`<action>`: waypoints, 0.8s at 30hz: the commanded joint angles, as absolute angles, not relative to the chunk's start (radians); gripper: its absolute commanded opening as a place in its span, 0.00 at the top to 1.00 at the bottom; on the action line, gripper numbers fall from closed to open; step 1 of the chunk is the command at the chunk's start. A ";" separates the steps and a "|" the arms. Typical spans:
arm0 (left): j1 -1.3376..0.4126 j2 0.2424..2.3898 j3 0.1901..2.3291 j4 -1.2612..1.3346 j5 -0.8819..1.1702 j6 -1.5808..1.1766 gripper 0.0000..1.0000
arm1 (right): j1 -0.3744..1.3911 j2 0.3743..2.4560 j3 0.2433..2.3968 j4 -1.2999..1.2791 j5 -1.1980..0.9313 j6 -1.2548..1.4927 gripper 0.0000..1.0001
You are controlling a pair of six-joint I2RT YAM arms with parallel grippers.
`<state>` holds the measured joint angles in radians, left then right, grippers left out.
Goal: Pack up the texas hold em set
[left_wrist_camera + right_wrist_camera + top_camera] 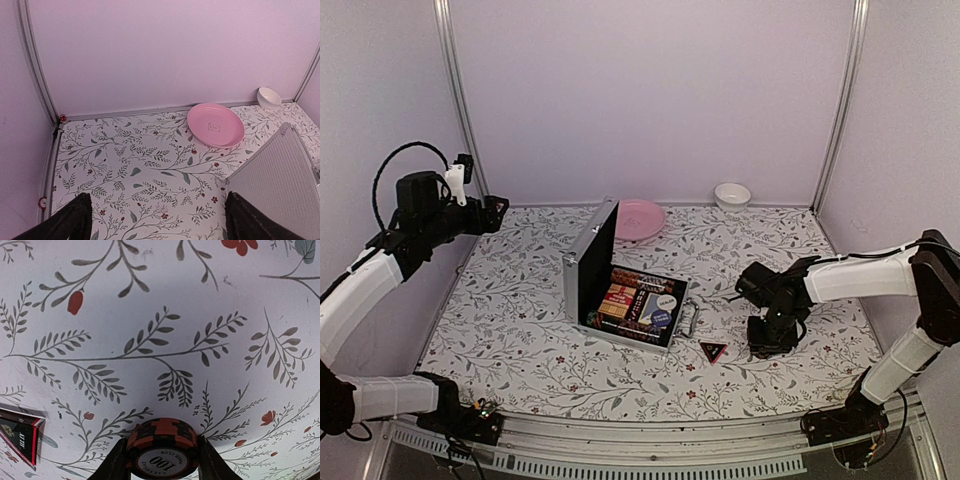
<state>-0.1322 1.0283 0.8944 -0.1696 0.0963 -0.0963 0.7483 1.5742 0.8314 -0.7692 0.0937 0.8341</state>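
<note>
1. Our right gripper [770, 337] hangs low over the floral table cover [520, 330] at the front right. Its two fingers [116, 464] press on either side of a red-and-black chip stack [161, 440] in a narrow hold, with the stack's printed "100" face turned toward the wrist camera
2. We cannot say whether the stack rests on the cloth or is just clear of it, because the wrist view cuts off its underside
3. The aluminium case [638, 325] lies open in the middle of the table. Its lid [592, 258] stands upright along the edge farthest from our right arm, and its metal handle [688, 318] is on the edge that faces that arm. The black tray already holds card decks [618, 300] and some chips
4. The coming move turns on this: from the held stack, the case lies to the robot's left and slightly further back. Its open side faces the gripper, so the lid does not bar the way. The black-and-red triangle [712, 351] lies on the cloth between the two, just in front of the handle
5. Our left gripper [157, 215] is raised at the far left with its jaws wide and nothing in them. It looks out over the pink plate [216, 125] and the white bowl [269, 97], well apart from the chips, so the right arm is plainly the nearer one
6. We judge the next step to be carrying the stack leftward over the handle edge and lowering it into a free chip slot. An off-centre squeeze could shed loose chips on the way — best kept level
</note>
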 commanded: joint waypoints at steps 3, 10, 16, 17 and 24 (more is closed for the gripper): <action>-0.133 1.019 0.891 -0.149 0.118 -0.112 0.08 | 0.757 1.565 0.824 -0.796 0.111 0.825 0.65; -0.293 1.021 0.873 -0.121 0.137 -0.238 0.10 | 0.756 1.519 0.904 -0.840 0.116 0.785 0.65; -0.472 1.017 0.798 -0.074 0.182 -0.413 0.13 | 0.764 1.492 0.910 -0.821 0.087 0.732 0.66; -0.500 1.012 0.781 -0.049 0.189 -0.466 0.14 | 0.773 1.489 0.911 -0.813 0.079 0.719 0.66; -0.718 0.996 0.639 0.083 0.229 -0.772 0.18 | 0.890 1.508 0.984 -0.784 0.029 0.646 0.66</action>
<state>-0.6266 1.0138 0.6983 -0.0238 0.1925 -0.5541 0.8227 1.5105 0.9157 -0.8143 0.0673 0.7071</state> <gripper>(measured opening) 0.831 0.396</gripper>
